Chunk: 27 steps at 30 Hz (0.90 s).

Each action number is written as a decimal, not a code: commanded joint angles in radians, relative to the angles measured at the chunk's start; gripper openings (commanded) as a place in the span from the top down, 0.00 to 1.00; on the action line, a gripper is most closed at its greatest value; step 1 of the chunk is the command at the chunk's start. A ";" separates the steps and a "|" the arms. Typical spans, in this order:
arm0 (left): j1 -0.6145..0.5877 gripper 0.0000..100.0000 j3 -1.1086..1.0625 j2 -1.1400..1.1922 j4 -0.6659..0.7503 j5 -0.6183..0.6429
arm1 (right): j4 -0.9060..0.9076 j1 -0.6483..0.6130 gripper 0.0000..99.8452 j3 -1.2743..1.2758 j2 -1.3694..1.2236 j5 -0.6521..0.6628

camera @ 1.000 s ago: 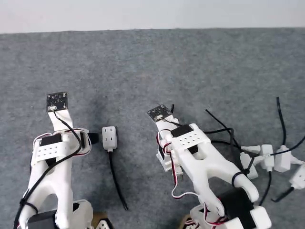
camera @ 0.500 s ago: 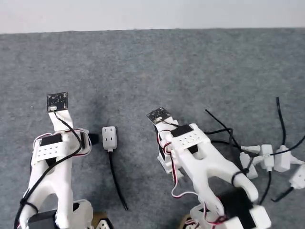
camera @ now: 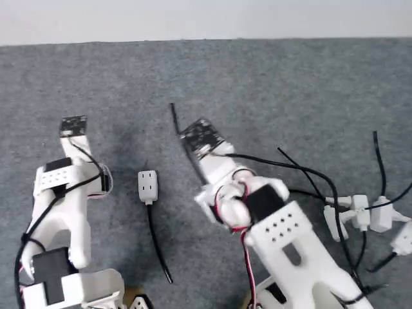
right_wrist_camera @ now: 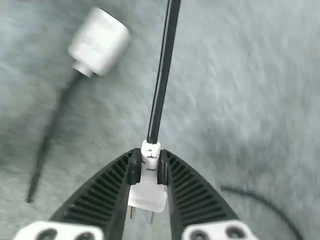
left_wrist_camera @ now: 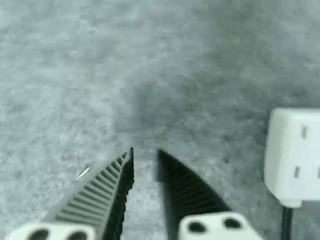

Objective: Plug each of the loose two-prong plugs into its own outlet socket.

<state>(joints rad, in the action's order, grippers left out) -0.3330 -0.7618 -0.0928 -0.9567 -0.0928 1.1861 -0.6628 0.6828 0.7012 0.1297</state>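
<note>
A white outlet socket (camera: 147, 185) lies flat on the grey carpet, its black cord (camera: 156, 241) trailing toward the near edge. My right gripper (right_wrist_camera: 148, 155) is shut on a white two-prong plug (right_wrist_camera: 146, 192) held above the carpet, and the plug's black cord (right_wrist_camera: 162, 65) runs away past the fingers. In the right wrist view the socket (right_wrist_camera: 98, 42) lies ahead and off to one side. My left gripper (left_wrist_camera: 145, 159) hovers over bare carpet, open by a narrow gap and holding nothing. The socket (left_wrist_camera: 295, 155) sits beside it, apart. Several loose plugs (camera: 357, 211) lie at the right.
Black cords (camera: 309, 180) from the plug pile cross the carpet at the right. The left arm (camera: 64, 193) stands left of the socket. Bare carpet stretches to the far wall.
The right arm has swung forward and left with the plug, trailing its cord, and now stands closer to the socket. The left arm has drawn back left, away from the socket it was beside.
</note>
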 commanded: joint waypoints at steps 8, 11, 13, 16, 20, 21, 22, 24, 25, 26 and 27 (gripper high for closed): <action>0.123 0.99 -0.124 -0.141 -0.011 -0.296 | -0.114 -0.246 0.99 -0.092 -0.004 0.003; 0.155 0.99 -0.200 -0.236 -0.002 -0.359 | -0.114 -0.259 0.99 -0.094 -0.019 -0.021; 0.176 0.99 -0.259 -0.305 0.008 -0.405 | -0.116 -0.260 0.99 -0.094 -0.022 -0.031; 0.213 0.99 -0.337 -0.410 0.023 -0.417 | -0.134 -0.263 0.99 -0.084 -0.024 -0.031; 0.249 0.99 -0.420 -0.534 0.021 -0.459 | -0.163 -0.263 0.99 -0.066 -0.024 -0.031; 0.258 0.99 -0.440 -0.563 0.021 -0.459 | -0.173 -0.263 0.99 -0.061 -0.025 -0.031; 0.267 0.99 -0.460 -0.592 0.021 -0.460 | -0.180 -0.263 0.99 -0.058 -0.030 -0.031; 0.275 0.99 -0.492 -0.652 0.018 -0.486 | -0.185 -0.263 0.99 -0.061 -0.044 -0.031; 0.276 0.99 -0.507 -0.681 0.009 -0.503 | -0.186 -0.263 0.99 -0.063 -0.051 -0.029; 0.278 0.99 -0.519 -0.712 -0.003 -0.517 | -0.196 -0.263 0.99 -0.063 -0.059 -0.028; 0.279 0.99 -0.532 -0.740 -0.012 -0.526 | -0.206 -0.263 0.99 -0.063 -0.067 -0.026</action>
<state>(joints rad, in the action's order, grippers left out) -0.0660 -1.2866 -0.7449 -0.9536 -0.5808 1.0142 -0.9237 0.6598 0.6475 0.1082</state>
